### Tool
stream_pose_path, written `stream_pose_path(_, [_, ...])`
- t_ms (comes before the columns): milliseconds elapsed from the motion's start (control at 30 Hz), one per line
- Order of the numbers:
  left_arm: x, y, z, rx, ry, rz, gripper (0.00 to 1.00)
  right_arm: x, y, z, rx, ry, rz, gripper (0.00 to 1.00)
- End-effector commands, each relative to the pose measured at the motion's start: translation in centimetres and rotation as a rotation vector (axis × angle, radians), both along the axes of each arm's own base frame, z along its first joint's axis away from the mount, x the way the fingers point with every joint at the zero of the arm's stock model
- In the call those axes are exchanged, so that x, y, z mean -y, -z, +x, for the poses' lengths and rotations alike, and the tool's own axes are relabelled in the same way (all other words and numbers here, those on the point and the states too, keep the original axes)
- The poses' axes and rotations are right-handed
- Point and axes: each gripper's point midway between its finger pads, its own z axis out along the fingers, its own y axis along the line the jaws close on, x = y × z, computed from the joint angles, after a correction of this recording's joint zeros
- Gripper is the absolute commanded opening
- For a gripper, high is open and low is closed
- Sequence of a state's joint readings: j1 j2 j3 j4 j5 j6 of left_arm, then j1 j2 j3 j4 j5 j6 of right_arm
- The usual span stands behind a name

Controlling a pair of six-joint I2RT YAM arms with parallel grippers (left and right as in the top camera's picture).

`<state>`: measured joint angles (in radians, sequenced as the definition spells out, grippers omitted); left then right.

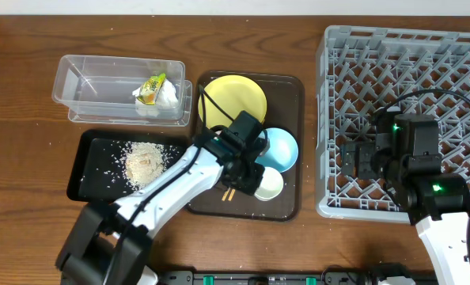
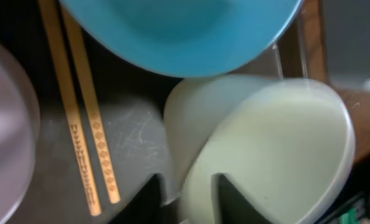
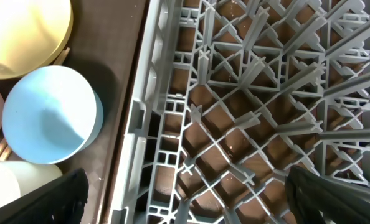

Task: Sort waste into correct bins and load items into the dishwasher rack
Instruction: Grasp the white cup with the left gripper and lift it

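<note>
Two wooden chopsticks (image 2: 96, 127) lie flat and parallel on the scuffed dark brown serving tray (image 2: 129, 137). Their long axes run roughly from the far edge of the tabletop (image 1: 21, 79) toward its near edge, and their engraved ends are nearest the left gripper (image 2: 185, 202). Just beside them on the tray, midway along the near edge, sits the small whitish cup (image 2: 278, 155), smooth and round. The left jaws straddle its wall, one finger outside and one inside, closing on the rim. The glossy light blue bowl (image 2: 172, 31) lies just beyond the cup. By the right edge, the right gripper (image 3: 188, 205) hangs over the grey lattice dishwasher rack (image 3: 149, 81), jaws wide apart and holding nothing.
</note>
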<state>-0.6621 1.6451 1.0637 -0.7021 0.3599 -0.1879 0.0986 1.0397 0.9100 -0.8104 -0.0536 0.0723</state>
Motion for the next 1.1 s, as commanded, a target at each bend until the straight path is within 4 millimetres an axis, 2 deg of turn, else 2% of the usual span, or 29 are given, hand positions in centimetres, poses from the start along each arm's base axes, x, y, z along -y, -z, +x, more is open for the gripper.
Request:
stream_pose_path(0, [-0.4, 0.6, -0.1, -0.007, -0.004, 0.022, 0.14, -0.3, -0.8, 0.2, 0.017, -0.002, 0.013, 0.99])
stream_pose_path(67, [-0.2, 0.2, 0.1, 0.001, -0.004, 0.015, 0.06, -0.3, -0.8, 0.2, 0.017, -0.002, 0.012, 0.99])
stream_pose_path(133, [-0.1, -0.4, 0.3, 0.014, -0.006, 0.005, 0.06, -0.3, -0.8, 0.2, 0.018, -0.001, 0.011, 0.99])
stream_pose_path(267, [-0.7, -2.9, 1.3, 0.055, -0.040, -0.032, 0.06, 0.3, -0.9, 0.5, 0.029, 0.019, -0.015, 0.99])
stream_pose_path(433, [-3.3, -7.0, 4.5, 0.150, -0.204, -0.118, 0.06, 0.5, -1.5, 1.6, 0.074, 0.041, -0.018, 0.99])
stream_pose_path(500, [-4.2, -8.8, 6.0, 0.174, -0.260, -0.205, 0.06, 0.2, -2.0, 2.4, 0.103, 0.068, 0.023, 0.99])
stream_pose_path(633, [-5.0, -12.1, 9.0, 0.160, -0.346, -0.463, 0.06, -3.3, -2.5, 3.5, 0.123, -0.060, 0.183, 0.99])
stream_pose_path(767, [-5.1, -14.0, 11.3, 0.101, -0.353, -0.695, 0.06, -8.6, -2.5, 2.8, 0.065, -0.300, 0.413, 0.99])
stream_pose_path(833, [-4.4, -14.4, 11.5, 0.036, -0.314, -0.803, 0.06, -11.4, -2.8, 1.3, 0.040, -0.494, 0.522, 0.99])
stream_pose_path(900, [-3.6, -14.4, 11.2, -0.034, -0.264, -0.886, 0.06, -13.3, -2.9, 0.2, 0.017, -0.625, 0.615, 0.99])
stream_pose_path(1067, [-2.4, -13.8, 9.9, -0.235, -0.177, -1.043, 0.06, -15.6, -1.0, -0.7, -0.073, -0.733, 0.711, 0.99])
